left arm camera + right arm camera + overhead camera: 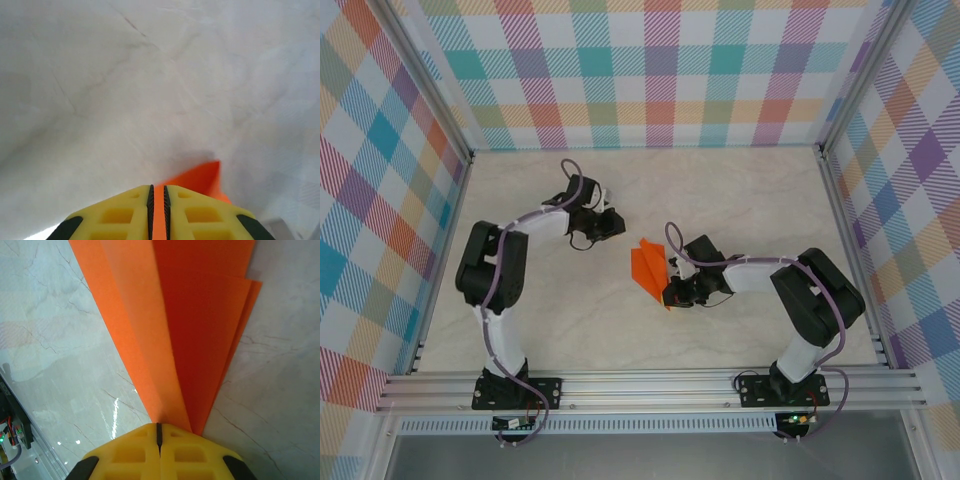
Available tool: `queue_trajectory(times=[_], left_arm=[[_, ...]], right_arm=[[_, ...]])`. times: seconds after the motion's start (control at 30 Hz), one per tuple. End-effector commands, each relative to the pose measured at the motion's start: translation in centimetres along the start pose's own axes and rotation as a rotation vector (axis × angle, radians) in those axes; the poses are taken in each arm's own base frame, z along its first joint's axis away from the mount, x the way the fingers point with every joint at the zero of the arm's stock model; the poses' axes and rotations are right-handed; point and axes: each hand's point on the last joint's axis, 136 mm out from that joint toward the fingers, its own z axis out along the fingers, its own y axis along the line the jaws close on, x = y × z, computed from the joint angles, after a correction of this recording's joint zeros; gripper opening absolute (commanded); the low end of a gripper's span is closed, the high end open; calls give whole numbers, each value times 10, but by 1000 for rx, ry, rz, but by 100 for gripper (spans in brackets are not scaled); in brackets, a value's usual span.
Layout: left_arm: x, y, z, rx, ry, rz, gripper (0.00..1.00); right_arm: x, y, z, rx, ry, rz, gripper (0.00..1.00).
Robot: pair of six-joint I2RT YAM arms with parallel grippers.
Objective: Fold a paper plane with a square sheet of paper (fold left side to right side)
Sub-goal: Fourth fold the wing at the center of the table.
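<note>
one hand [159, 432] tight on paper plane [200, 315]

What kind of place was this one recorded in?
Most likely a lab test cell for robot recordings: an aluminium frame encloses a marble-look table, plaid-patterned walls screen it, and the left arm and right arm, which holds the folded orange paper, are bolted to the front rail.

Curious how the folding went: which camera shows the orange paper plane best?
The top external view: it shows nearly the whole paper plane, a pointed dart shape. The right wrist view shows its layered folds close up, but cropped. The left wrist view catches a blurred corner.
</note>
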Motion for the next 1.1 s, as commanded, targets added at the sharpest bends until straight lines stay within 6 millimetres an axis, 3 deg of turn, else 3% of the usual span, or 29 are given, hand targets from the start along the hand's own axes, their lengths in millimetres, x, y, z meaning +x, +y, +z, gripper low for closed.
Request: queue_trajectory(times=[0.0, 0.2, 0.37, 0.67, 1.07], left_arm=[[22, -29, -29, 65, -32, 47, 15], [94, -62, -18, 181, 51, 52, 11], [130, -80, 1, 225, 134, 82, 10], [145, -80, 30, 233, 201, 77, 8], [147, -81, 46, 247, 234, 77, 6]], right_arm=[[47, -56, 8, 198, 132, 134, 0], [46, -56, 8, 201, 134, 130, 0], [47, -58, 8, 209, 136, 133, 0], [47, -59, 8, 215, 140, 132, 0], [47, -60, 8, 220, 146, 132, 0]])
